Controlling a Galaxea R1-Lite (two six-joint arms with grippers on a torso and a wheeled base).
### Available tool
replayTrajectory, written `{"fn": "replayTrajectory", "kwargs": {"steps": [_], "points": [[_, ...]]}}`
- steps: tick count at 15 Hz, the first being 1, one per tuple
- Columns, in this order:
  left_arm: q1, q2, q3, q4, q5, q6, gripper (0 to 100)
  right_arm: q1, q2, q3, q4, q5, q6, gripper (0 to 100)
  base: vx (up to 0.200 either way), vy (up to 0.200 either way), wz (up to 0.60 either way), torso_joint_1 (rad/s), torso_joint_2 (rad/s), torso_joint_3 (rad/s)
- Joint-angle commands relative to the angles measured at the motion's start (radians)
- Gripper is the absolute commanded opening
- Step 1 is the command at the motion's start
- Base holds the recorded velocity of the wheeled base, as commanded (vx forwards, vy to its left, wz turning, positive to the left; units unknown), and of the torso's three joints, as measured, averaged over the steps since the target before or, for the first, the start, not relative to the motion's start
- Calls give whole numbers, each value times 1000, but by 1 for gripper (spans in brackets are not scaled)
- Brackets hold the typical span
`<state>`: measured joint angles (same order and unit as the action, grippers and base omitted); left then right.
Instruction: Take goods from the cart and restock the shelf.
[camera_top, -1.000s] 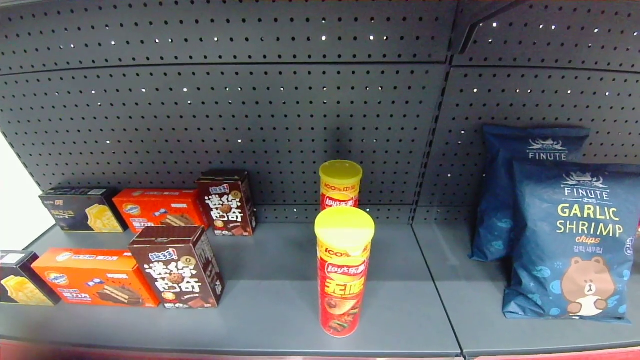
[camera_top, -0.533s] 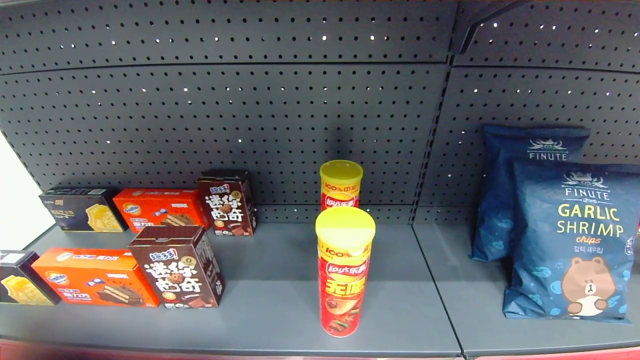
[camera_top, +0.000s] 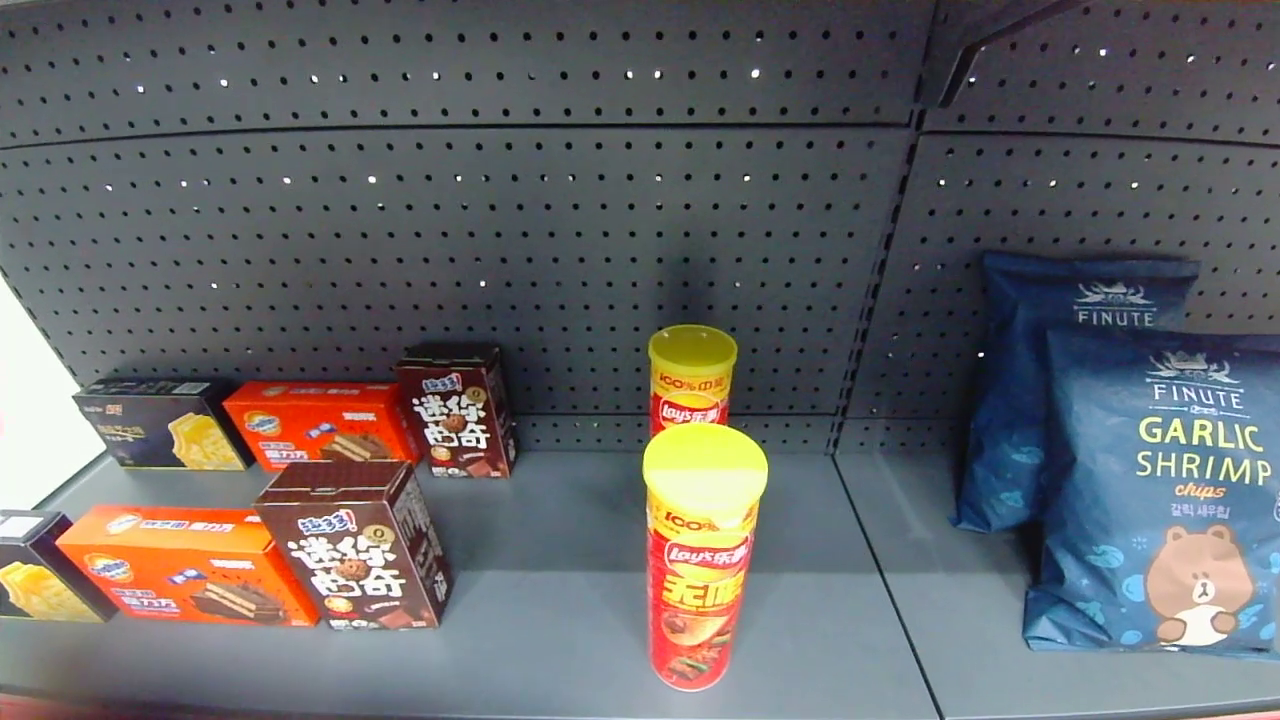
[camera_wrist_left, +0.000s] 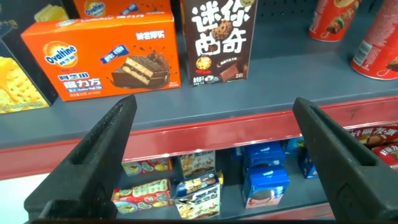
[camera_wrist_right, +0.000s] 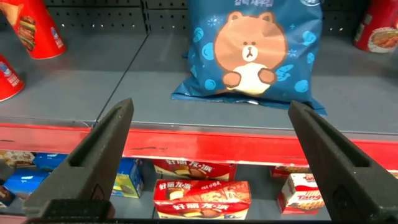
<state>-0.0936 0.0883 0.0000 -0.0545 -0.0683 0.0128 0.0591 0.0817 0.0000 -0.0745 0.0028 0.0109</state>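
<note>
Left gripper gapes wide and empty before the dark grey metal shelf, by its near-left orange cardboard box and brown cardboard box. A red yellow-lidded crisp tube stands centre. Right gripper, equally spread and empty, faces the blue crisp bag at right.

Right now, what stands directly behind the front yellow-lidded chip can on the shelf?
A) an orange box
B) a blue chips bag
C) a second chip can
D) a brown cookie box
C: the head view shows a second chip can, with the same yellow lid and red body, upright right behind the front chip can.
</note>
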Motion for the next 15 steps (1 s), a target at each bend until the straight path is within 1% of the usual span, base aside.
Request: {"fn": "replayTrajectory", "kwargs": {"steps": [1,9,11,15], "points": [[0,2,0,-1,-1,0,100,1,1,0,-1,0,0,100,0,0,0,0,0,0],[0,2,0,-1,-1,-4,100,1,3,0,-1,5,0,100,0,0,0,0,0,0],[0,2,0,-1,-5,-4,100,1,3,0,-1,45,1,100,0,0,0,0,0,0],[0,2,0,-1,-4,-5,100,1,3,0,2,88,11,100,0,0,0,0,0,0]]}}
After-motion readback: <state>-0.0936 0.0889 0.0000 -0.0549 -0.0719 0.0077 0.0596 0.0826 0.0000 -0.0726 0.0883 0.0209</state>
